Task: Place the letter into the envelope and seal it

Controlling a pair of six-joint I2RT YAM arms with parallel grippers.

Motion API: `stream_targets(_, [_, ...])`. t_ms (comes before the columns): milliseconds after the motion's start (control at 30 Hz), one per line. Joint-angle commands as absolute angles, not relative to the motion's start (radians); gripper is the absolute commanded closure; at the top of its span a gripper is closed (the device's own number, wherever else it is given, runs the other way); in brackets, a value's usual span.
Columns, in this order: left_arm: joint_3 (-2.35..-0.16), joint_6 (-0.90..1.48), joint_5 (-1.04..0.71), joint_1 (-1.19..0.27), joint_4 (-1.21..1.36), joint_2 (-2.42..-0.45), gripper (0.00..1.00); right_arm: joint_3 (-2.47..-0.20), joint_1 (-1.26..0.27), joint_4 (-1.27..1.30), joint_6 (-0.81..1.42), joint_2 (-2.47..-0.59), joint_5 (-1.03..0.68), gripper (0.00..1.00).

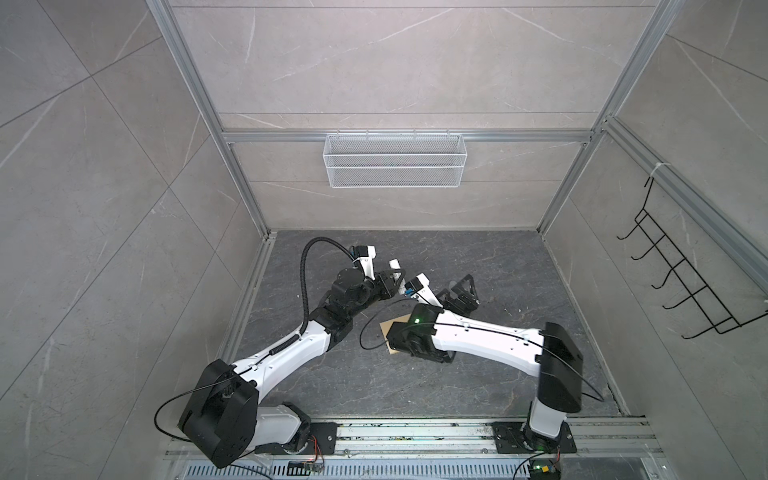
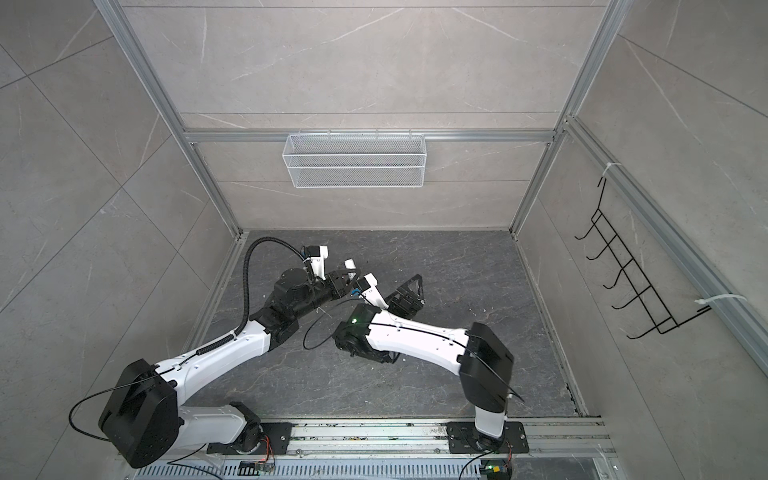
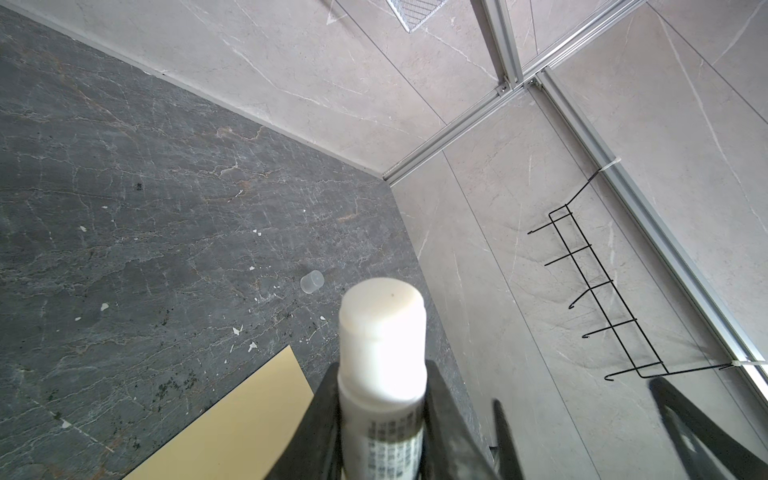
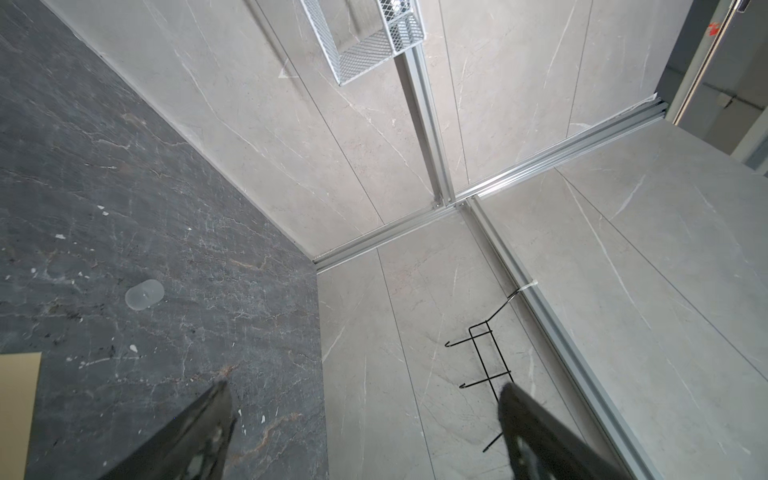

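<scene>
Claw states at gluing: your left claw [image 3: 382, 386] is closed narrowly on the uncapped glue stick [image 3: 381, 324]. Your right claw [image 4: 362, 388], at about three o'clock from it in a top view, gapes wide and empty. The envelope [image 1: 390, 325] lies on the bench [image 3: 124, 187] toward six o'clock of the left claw, largely hidden beneath the right arm. The letter is not visible. Risk: unpinned, the envelope may skid under the stick's drag, so you smear glue off the flap.
</scene>
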State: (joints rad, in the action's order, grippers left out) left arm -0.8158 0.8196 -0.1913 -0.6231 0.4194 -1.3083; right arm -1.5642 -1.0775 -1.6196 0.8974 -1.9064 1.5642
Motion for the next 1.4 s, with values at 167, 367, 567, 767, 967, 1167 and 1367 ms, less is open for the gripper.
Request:
stream_targets(167, [-0.811, 0.760, -0.147, -0.627, 0.428, -1.219, 1.00, -1.768, -0.937, -1.765, 1.157, -2.098, 1.732, 0.01])
stream_targets(367, [-0.810, 0.752, -0.140, -0.628, 0.439, -1.233, 1.00, -1.794, -0.913, -1.761, 1.397, -2.033, 1.733, 0.00])
stream_targets(567, [-0.816, 0.757, -0.143, -0.627, 0.460, -1.253, 1.00, -1.701, -0.917, -1.758, 1.620, -1.947, 1.735, 0.00])
stream_targets(767, [-0.821, 0.753, -0.139, -0.627, 0.459, -1.256, 1.00, -1.605, -0.942, -1.761, 1.928, -1.808, 1.735, 0.01])
stream_targets(967, [-0.822, 0.763, -0.138, -0.627, 0.466, -1.265, 1.00, -1.416, -0.965, -1.759, 2.455, -1.595, 1.735, 0.00])
stream_targets(1167, [-0.825, 0.765, -0.139, -0.627, 0.466, -1.267, 1.00, -1.194, -0.994, -1.491, 2.694, -1.412, 1.737, 0.00])
stream_targets(1367, [-0.830, 0.769, -0.148, -0.628, 0.467, -1.273, 1.00, -1.042, -0.998, -1.109, 2.698, -1.328, 1.733, 0.05])
